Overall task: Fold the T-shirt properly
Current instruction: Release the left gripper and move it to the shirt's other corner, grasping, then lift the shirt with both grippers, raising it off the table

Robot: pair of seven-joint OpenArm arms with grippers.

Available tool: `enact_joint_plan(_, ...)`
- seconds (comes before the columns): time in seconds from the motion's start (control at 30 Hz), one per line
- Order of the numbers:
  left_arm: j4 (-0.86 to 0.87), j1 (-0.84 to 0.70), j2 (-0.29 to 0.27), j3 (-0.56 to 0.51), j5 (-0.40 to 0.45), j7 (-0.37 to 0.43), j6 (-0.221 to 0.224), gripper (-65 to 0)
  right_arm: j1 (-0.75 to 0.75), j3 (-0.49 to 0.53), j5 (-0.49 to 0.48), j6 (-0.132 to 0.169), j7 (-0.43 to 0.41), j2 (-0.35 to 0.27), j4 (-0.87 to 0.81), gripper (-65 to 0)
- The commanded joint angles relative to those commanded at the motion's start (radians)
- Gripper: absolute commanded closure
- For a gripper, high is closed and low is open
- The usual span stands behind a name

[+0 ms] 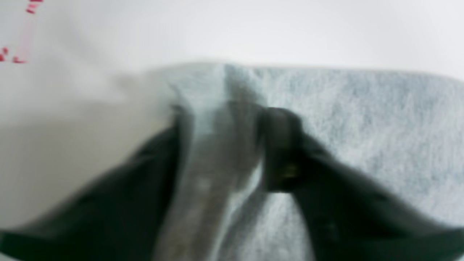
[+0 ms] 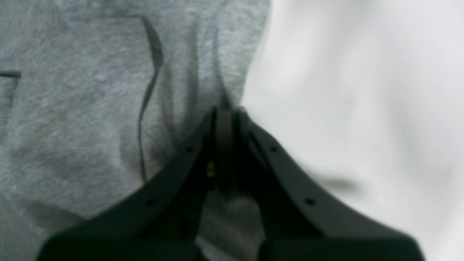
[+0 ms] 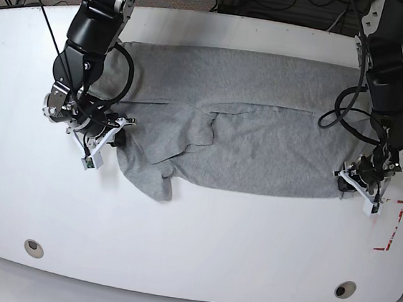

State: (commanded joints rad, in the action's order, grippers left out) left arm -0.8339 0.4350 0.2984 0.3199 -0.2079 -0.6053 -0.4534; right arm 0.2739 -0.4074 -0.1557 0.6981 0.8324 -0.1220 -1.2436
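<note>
T-shirt (image 3: 260, 139) lies spread across the white surface (image 3: 192, 244), partly folded lengthwise. Left gripper (image 1: 221, 119) fingers pinch cloth at one end edge; right gripper (image 2: 224, 112) fingers clamp the opposite edge — likely holding both ends taut so the next fold comes over evenly.

The T-shirt (image 3: 259, 146) is looking like soft, matt, heathered grey cotton, lying wrinkly on a smooth, slightly glossy white surface (image 3: 199, 244).

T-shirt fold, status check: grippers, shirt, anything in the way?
Left gripper shut on T-shirt edge. Right gripper shut on opposite edge. Shirt flat on table, partly folded, one sleeve crumpled. Nothing in the way.
</note>
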Motion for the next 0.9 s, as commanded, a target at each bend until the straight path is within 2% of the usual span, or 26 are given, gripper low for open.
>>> enact_joint_plan(0.13,-0.017,0.0,0.0,0.0,-0.002,-0.009,-0.003,0.0,0.0,0.0,0.0,0.0,0.003,-0.003,-0.005,0.0)
enact_joint_plan(0.23,-0.069,-0.002,0.0,0.0,-0.006,-0.058,-0.005,0.0,0.0,0.0,0.0,0.0,0.021,-0.006,-0.021,0.0)
enact_joint_plan(0.33,-0.184,-0.029,0.0,0.006,-0.006,-0.133,-0.031,0.0,-0.011,-0.002,0.0,0.0,0.068,-0.015,-0.069,0.0)
enact_joint_plan(0.43,-0.288,-0.064,-0.002,0.006,-0.006,-0.172,-0.049,0.0,-0.025,-0.002,0.0,0.0,0.089,-0.02,-0.123,0.0)
enact_joint_plan(0.7,-0.546,-0.114,-0.029,0.006,-0.006,-0.27,-0.052,0.0,-0.02,0.0,0.0,0.0,0.16,-0.023,-0.247,0.0)
enact_joint_plan(0.9,-0.675,-0.114,-0.063,0.006,-0.003,-0.305,-0.052,0.0,0.04,0.003,0.0,0.0,0.181,-0.069,-0.267,0.0)
